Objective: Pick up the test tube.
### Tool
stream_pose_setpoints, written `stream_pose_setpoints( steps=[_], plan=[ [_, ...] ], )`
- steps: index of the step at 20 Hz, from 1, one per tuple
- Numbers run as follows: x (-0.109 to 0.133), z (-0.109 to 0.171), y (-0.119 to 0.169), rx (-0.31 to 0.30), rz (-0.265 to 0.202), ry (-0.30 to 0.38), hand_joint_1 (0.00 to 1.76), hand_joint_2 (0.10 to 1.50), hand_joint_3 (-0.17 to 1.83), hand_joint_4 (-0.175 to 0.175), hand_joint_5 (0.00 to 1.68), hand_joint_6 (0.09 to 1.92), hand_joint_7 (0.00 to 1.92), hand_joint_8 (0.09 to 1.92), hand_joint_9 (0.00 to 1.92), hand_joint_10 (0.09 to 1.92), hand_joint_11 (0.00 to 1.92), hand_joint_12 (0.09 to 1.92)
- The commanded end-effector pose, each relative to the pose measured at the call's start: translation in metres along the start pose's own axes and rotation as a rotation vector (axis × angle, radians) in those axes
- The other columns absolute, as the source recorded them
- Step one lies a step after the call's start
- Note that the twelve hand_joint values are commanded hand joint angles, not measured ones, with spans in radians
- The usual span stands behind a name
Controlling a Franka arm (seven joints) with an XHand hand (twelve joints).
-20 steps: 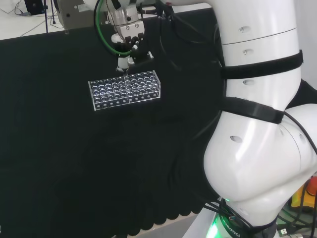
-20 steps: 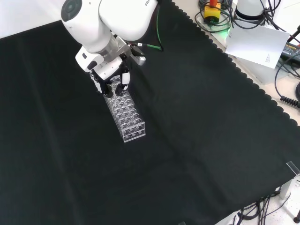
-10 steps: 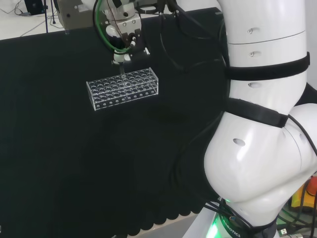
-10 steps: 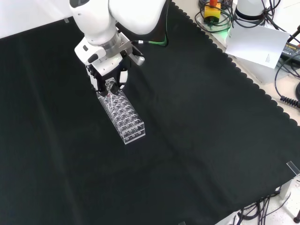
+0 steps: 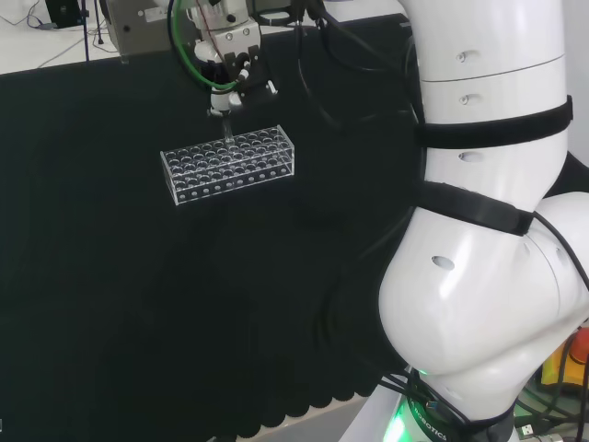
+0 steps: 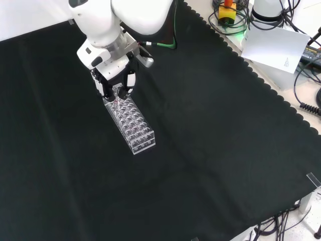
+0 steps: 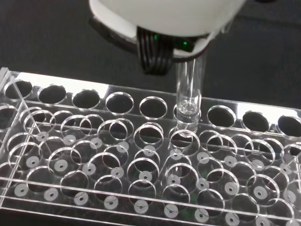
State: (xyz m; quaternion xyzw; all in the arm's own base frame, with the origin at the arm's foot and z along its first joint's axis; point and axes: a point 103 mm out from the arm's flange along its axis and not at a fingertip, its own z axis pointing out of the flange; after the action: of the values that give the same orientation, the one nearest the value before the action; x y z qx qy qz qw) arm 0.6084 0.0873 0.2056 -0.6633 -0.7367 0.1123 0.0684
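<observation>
Test tube (image 7: pixel 190 89) of clear glass is standing upright above the clear plastic test tube rack (image 7: pixel 141 165), its rounded lower end reaching into one hole of the rack's edge row nearest the hand (image 5: pixel 227 75). In the wrist view its upper part is disappearing behind the blurred white underside of the hand, so the fingers appear to be pinching the tube at its top. In the head view the hand is hanging just above the rack's far long edge, with the thin tube (image 5: pixel 224 127) running down from it to the rack (image 5: pixel 230 164). In the front view the hand (image 6: pixel 115 80) is sitting over the rack's (image 6: pixel 133 123) upper end. The rack is resting on the black cloth (image 6: pixel 210 140), its other holes looking empty
</observation>
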Motion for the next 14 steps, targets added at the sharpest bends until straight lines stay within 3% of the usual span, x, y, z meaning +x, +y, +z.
stream_pose_setpoints(
  steps=[1, 14],
  plan=[
    [-0.006, -0.011, -0.005, -0.011, 0.009, 0.024, 1.44, 0.6, 0.66, -0.175, 1.31, 0.4, 1.42, 0.69, 1.56, 0.09, 1.35, 0.78],
    [-0.007, -0.056, -0.016, -0.033, -0.005, 0.08, 1.44, 0.59, 0.67, -0.175, 1.31, 0.39, 1.42, 0.68, 1.57, 0.09, 1.35, 0.78]
  ],
)
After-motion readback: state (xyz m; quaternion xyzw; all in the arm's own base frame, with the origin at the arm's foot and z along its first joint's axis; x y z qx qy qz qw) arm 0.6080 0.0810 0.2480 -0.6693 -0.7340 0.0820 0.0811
